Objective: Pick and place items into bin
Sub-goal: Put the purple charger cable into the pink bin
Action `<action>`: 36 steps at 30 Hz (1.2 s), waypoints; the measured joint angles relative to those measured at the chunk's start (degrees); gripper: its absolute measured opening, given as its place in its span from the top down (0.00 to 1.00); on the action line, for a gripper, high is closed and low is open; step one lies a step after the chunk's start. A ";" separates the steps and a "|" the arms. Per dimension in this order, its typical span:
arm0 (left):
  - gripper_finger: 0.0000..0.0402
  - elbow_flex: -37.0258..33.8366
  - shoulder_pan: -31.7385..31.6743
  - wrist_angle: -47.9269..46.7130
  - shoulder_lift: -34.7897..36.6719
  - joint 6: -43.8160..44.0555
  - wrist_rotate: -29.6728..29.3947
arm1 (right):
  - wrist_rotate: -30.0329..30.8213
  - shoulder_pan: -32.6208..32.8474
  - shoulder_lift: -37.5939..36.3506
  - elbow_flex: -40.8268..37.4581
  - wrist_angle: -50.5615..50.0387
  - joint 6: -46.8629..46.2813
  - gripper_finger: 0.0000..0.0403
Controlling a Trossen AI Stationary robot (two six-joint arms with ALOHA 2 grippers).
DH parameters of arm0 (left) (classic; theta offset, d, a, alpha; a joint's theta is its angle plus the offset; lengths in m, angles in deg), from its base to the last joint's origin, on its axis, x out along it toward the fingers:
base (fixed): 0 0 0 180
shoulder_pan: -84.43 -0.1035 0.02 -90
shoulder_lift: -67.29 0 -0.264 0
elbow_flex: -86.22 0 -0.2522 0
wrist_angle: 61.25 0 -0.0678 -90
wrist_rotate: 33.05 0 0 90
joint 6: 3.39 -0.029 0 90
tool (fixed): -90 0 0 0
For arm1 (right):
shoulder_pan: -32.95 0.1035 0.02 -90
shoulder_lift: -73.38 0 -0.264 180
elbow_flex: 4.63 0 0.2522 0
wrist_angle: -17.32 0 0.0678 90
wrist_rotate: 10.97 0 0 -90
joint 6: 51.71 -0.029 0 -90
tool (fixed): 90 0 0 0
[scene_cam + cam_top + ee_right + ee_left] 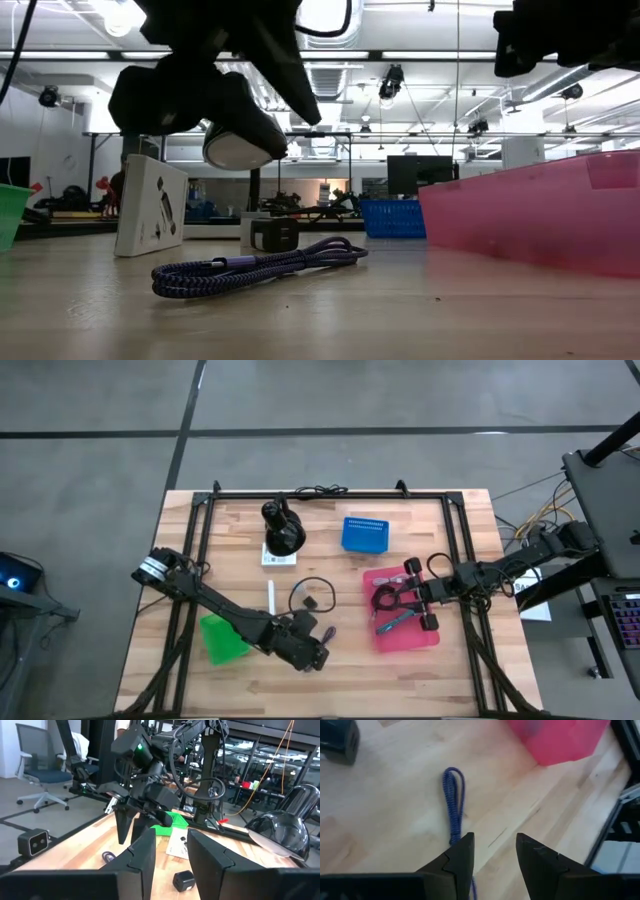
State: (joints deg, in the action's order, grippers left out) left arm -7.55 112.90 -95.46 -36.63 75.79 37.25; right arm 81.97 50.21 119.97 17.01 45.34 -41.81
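Purple braided cable [453, 802] is seen lying folded on the wooden table [240, 690], just ahead of the left gripper [494, 851], whose fingers are held narrowly apart and empty above it. In the high view this gripper [318, 652] is placed at about six o'clock on the table, with the cable [329, 632] just beside it toward twelve o'clock. The cable is judged to be light, limp and a little slippery in its woven sleeve; it would sag if lifted by one end, so hold is best taken across the doubled strands near the middle.

The pink bin [425, 638] is set at about four o'clock, with some items already inside, and the right gripper [388, 600] is held over it; its fingers [142, 855] are seen slightly apart with nothing between them. A small dark block [309, 603] and a white stick [270, 598] are left near the centre. A green bin [222, 637] is placed toward eight o'clock, a blue basket [364, 533] toward one o'clock, and a large black rounded object [283, 528] on a white card [279, 558] toward twelve.

The tabletop is pale jointed wood, smooth and level. Beyond it, a workshop with ceiling lights [120, 18], desks and an office chair [42, 767] is visible.
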 joint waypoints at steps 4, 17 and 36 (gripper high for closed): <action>0.68 -0.09 0.00 -0.51 0.00 0.02 0.02 | 0.03 -0.02 0.01 -0.01 0.00 0.84 0.77; 0.68 0.33 0.00 -3.08 0.00 2.81 0.17 | 0.04 -0.02 0.04 -0.02 -1.74 0.66 0.76; 0.68 15.80 0.07 -14.91 -8.45 1.46 1.49 | 0.09 -0.02 0.42 -0.08 -2.55 0.64 0.77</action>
State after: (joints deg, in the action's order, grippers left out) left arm 8.25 112.96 -110.37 -45.07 77.25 38.74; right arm 82.06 50.19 120.38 16.93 42.79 -41.18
